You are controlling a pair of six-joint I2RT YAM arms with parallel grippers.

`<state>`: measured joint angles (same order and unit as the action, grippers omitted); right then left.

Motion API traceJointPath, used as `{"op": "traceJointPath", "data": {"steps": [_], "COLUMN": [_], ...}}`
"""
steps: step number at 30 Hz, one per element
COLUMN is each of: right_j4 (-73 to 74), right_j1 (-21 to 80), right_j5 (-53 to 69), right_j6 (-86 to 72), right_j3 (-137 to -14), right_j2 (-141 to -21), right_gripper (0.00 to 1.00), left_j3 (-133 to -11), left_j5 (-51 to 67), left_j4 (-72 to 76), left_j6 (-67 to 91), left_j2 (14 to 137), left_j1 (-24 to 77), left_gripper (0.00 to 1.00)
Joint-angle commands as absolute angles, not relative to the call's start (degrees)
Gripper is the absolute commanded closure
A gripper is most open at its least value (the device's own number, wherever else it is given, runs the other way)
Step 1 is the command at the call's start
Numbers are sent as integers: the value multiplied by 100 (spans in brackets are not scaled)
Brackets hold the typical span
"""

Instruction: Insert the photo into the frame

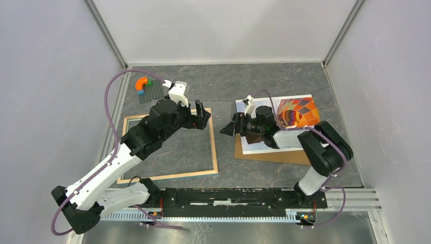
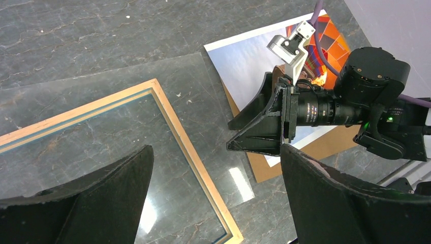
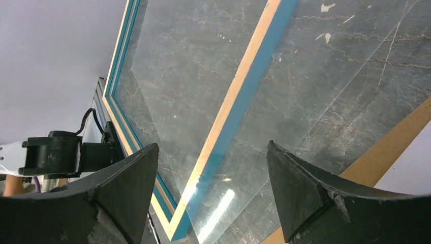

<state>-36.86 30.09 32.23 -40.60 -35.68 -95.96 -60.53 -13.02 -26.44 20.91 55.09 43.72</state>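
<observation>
Left fingers (image 1: 203, 115) spread wide, nothing between them. They hang above the far-right corner of the frame (image 1: 214, 152), pointing right. Right fingers (image 1: 228, 128) also wide apart and holding nothing. They point left, over the gap between the frame and the backing board (image 1: 269, 155).

Frame lies flat on the left half of the surface (image 1: 228, 81), light wood side up. Right wrist view shows blue along the outer side of its right rail (image 3: 239, 96). Clear pane (image 2: 208, 127) looks skewed on the frame. Its edge overhangs the right rail toward the board, a glare streak on the overhanging part.

Photo (image 1: 301, 112) is not in the frame. It lies face up on the brown backing board, right half of the surface, well apart from the frame. Balloon end sits at the far right, pale sky toward the frame. Right arm crosses above the photo's middle and hides part of it. Board sticks out past the photo on the near and left sides.

Back left: grey baseplate (image 1: 151, 92) with an orange arch and small blocks on it, clear of both arms.
</observation>
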Motion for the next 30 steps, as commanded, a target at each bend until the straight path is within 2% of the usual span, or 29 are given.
{"op": "traceJointPath", "data": {"steps": [1,8,17,24,27,30], "right_j4": [-3523,-3690,-4808,-5783,-5790,-6009], "right_j1": [2874,2606,2656,2892,2971,3024], "right_j5": [3143,3478,3784,3621,3316,3087], "right_j6": [-3948,-4234,-5010,-5779,-5891,-6143], "right_j3": [-3634,-3425,-3855,-3939,-3866,-3733], "right_j2": [-9342,-9689,-10757,-11265,-11317,-11328], "right_gripper": [16,16,27,38,40,47], "left_j3": [-6050,-6064,-6165,-7248,-7736,-8158], "left_j5": [-1347,-1275,-1093,128,392,518], "left_j4": [-2419,-2417,-2394,-2640,-2628,-2601], "left_j6": [1846,1854,1941,2781,3065,3086], "left_j2": [5475,5474,5670,6548,6940,7267], "left_j1": [4359,4359,4360,4383,4466,4579], "left_gripper": [0,0,0,0,0,0]}}
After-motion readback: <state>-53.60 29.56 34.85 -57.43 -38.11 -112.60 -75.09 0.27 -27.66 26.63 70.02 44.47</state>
